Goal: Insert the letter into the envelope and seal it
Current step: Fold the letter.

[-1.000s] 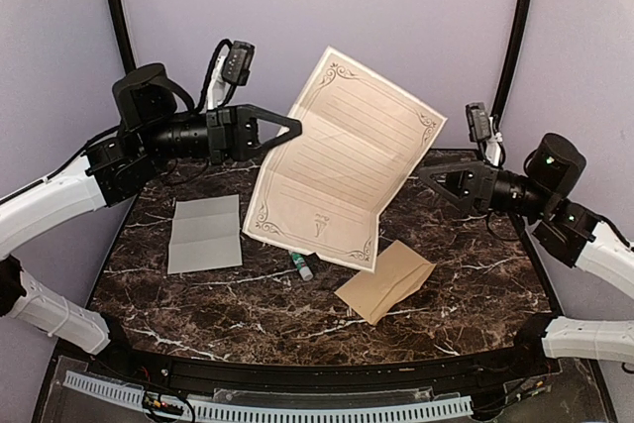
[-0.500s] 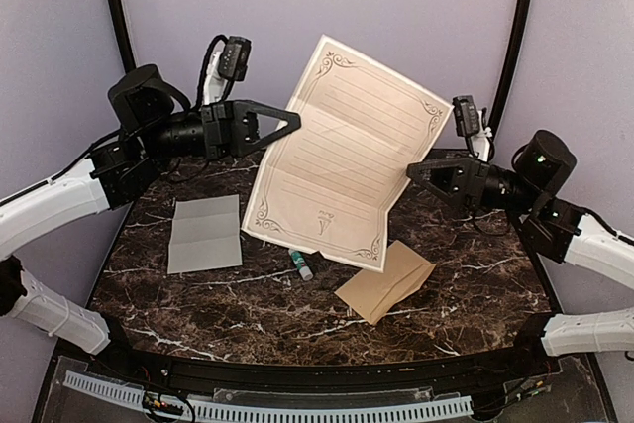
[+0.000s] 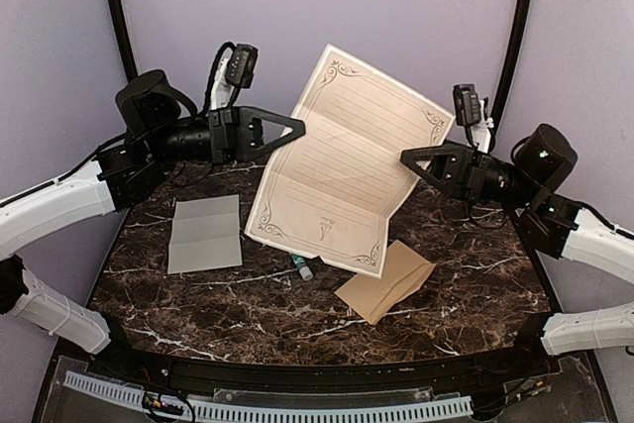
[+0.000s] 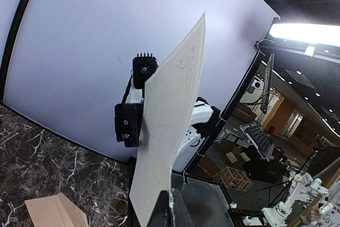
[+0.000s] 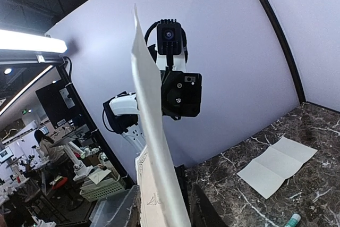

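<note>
The letter (image 3: 342,160), a large cream lined sheet with an ornate border and fold creases, hangs upright in the air above the marble table (image 3: 475,294). My left gripper (image 3: 300,128) is shut on its left edge; the left wrist view shows the sheet (image 4: 164,131) rising edge-on from the pinched fingertips (image 4: 171,206). My right gripper (image 3: 406,158) straddles the right edge, its jaws narrowed, with a slim gap still beside the sheet (image 5: 151,131). The tan envelope (image 3: 386,281) lies flat on the table below, a corner of it also visible in the left wrist view (image 4: 56,211).
A white creased paper (image 3: 205,233) lies flat at the table's left. A small glue stick with a green cap (image 3: 301,264) lies under the sheet's lower edge, near the envelope. A purple backdrop and black frame posts (image 3: 117,7) enclose the table.
My right gripper has moved left up to the sheet's right edge and its jaws have narrowed round it. The left gripper keeps its hold; the sheet has shifted slightly.
</note>
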Robot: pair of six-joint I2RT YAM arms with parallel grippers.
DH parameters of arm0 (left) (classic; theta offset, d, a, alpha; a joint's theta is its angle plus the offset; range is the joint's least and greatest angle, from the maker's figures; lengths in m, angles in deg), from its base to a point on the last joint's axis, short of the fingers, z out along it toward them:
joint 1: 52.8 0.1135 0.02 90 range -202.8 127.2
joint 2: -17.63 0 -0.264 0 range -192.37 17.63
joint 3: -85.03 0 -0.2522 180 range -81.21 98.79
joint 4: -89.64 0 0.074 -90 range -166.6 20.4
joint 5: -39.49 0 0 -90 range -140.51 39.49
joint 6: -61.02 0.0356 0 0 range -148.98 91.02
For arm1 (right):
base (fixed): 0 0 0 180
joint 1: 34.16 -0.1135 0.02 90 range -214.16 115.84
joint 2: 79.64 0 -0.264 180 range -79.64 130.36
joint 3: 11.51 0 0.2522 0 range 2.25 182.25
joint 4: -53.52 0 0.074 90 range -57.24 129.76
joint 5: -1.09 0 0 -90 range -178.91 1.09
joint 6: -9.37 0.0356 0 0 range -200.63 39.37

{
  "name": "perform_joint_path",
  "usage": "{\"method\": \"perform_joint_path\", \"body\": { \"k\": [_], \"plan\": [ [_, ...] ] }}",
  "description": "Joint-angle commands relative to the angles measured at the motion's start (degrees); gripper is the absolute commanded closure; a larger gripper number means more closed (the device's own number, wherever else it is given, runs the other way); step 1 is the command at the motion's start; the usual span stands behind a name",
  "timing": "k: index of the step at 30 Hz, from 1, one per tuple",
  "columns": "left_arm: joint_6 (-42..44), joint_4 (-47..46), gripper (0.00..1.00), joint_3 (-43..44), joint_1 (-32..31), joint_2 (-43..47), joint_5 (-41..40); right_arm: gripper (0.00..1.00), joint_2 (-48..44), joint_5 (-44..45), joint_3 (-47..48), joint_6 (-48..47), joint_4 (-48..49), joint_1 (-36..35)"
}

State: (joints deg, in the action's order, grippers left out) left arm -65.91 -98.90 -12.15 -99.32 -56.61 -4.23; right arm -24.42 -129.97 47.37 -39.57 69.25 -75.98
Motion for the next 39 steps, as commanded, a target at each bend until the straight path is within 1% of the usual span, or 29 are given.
{"method": "perform_joint_path", "body": {
  "k": [1, 5, 13, 14, 19, 22, 23, 27, 32, 35, 39],
  "plan": [
    [-0.24, -2.40, 1.00, -0.68, -0.24, 0.37, 0.51, 0.83, -0.63, 2.22, 0.86, -0.70, 1.02, -0.63],
    [0.45, -1.49, 1.00, -0.83, -0.22, 0.53, -0.19, 0.99, -0.81, 5.78, 0.78, -1.13, -1.90, -0.71],
    [1.94, 1.57, 1.00, -0.72, -0.24, 0.74, -3.26, 1.00, -2.33, 12.38, 0.24, -3.36, -6.75, -0.89],
    [2.28, 1.96, 1.00, -0.70, -0.24, 0.75, -3.63, 0.97, -2.54, 12.62, 0.23, -3.79, -7.26, -0.85],
    [4.96, 7.51, 1.00, 0.36, -0.03, 1.28, -6.69, 0.47, -5.18, 14.92, -0.12, -5.17, -10.06, -0.89],
    [6.32, 9.07, 1.00, 0.24, 0.44, 2.17, -7.01, 0.29, -7.52, 18.44, 0.30, -6.64, -15.05, -0.71],
    [6.55, 9.83, 1.00, 0.04, 0.75, 2.30, -6.87, 0.25, -8.26, 19.27, 0.54, -7.13, -16.63, -0.51],
    [9.09, 13.68, 1.00, 0.02, 1.15, 2.96, -6.02, 0.15, -10.36, 20.29, 2.06, -8.60, -22.15, 1.62],
    [11.96, 18.06, 1.00, -0.84, 1.25, 3.66, -4.92, 0.06, -11.93, 17.59, 3.99, -9.32, -25.34, 5.83],
    [13.30, 19.87, 1.00, -1.00, 1.26, 3.83, -3.53, 0.02, -11.75, 15.14, 4.95, -9.31, -25.63, 7.86],
    [14.15, 21.35, 1.00, -1.13, 1.26, 3.75, -1.22, 0.01, -9.19, 9.79, 6.54, -9.37, -25.61, 8.27]
  ]
}}
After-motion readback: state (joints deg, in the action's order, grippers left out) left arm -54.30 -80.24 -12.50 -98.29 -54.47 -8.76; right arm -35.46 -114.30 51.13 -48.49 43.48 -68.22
